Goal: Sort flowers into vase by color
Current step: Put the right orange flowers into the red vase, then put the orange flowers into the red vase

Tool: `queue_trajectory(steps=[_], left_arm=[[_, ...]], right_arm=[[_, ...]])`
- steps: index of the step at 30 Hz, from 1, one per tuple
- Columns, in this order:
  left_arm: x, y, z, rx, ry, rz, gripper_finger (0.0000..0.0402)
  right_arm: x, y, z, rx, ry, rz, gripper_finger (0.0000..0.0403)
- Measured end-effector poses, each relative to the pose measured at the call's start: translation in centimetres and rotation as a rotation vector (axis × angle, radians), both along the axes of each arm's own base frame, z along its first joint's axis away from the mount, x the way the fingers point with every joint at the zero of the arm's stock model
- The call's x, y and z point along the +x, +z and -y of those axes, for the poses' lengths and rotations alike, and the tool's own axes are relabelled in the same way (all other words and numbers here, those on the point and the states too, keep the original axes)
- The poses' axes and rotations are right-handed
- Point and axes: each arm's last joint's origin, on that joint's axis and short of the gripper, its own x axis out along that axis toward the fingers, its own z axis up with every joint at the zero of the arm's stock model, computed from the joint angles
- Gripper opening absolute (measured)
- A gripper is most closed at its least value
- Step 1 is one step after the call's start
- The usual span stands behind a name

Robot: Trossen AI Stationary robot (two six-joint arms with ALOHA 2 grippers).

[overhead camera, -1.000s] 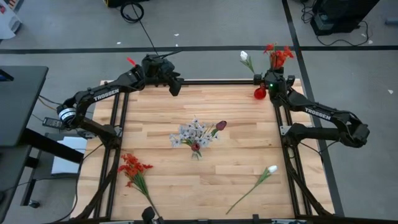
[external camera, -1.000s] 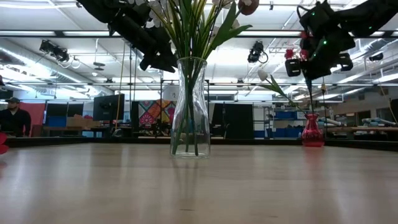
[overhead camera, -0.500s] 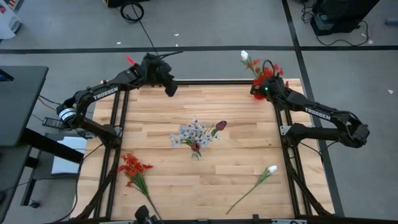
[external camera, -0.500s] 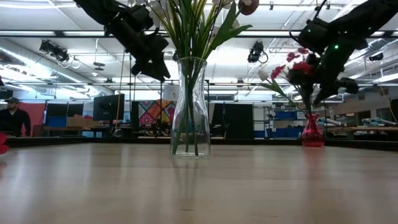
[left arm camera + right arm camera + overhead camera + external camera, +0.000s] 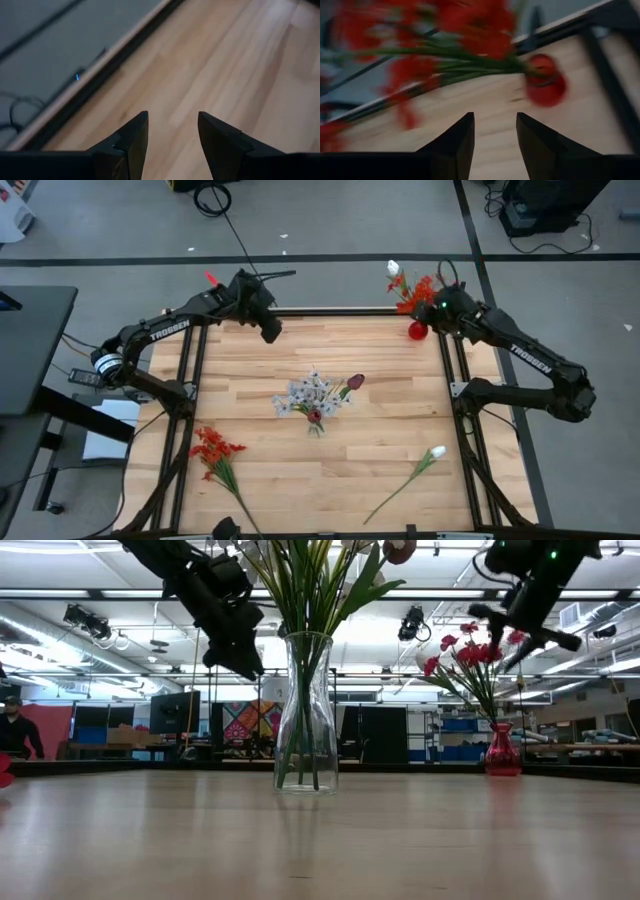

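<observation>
From the high view, the right gripper (image 5: 441,304) hovers at the table's far right corner, just beside the red vase (image 5: 417,331), which holds red flowers (image 5: 418,286) and a white bud (image 5: 393,269). The left gripper (image 5: 268,330) is coming down near the far left edge of the table (image 5: 380,360). The clear vase's bouquet (image 5: 316,395) stands mid-table. A red cluster (image 5: 212,448) lies near the front left, and a white flower (image 5: 435,452) lies near the front right, well apart from both arms.

In the low view, the clear vase (image 5: 306,712) stands upright in the middle with green stems inside. The red vase (image 5: 502,751) stands at the far right with its red flowers (image 5: 466,648) leaning away from the right gripper (image 5: 520,620), which is above them and clear of the stems.

The left wrist view shows the left gripper (image 5: 172,135) with its fingers apart and nothing between them, over bare table.

The right wrist view shows the right gripper (image 5: 495,132) parted and empty, the red vase (image 5: 545,84) and its stems just ahead.

The risk is in pulling away: the gripper is close to leaning stems in a narrow vase, so a sideways swing could snag a leaf and tip the vase or drag a flower out.
</observation>
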Motion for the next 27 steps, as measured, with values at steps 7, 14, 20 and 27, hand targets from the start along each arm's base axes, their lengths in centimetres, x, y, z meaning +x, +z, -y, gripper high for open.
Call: queue_trajectory(steps=[7,14,20,27], left_arm=[[-1.2,-0.9,1.2,-0.161,0.044,-0.122,0.0176],[-1.5,-1.9,3.8,-0.369,0.102,-0.26,0.0176],[-0.9,-1.4,7.7,-0.51,0.227,-0.304,0.0176],[1.3,-1.2,13.9,-0.581,0.333,-0.278,0.0176]], right_arm=[[0.8,2.3,-0.5,0.017,0.181,0.124,0.0153],[2.9,3.6,-1.4,-0.05,0.395,0.28,0.0153],[3.9,4.5,-1.8,-0.093,0.58,0.393,0.0153],[4.3,4.0,-2.8,-0.046,0.699,0.388,0.0153]])
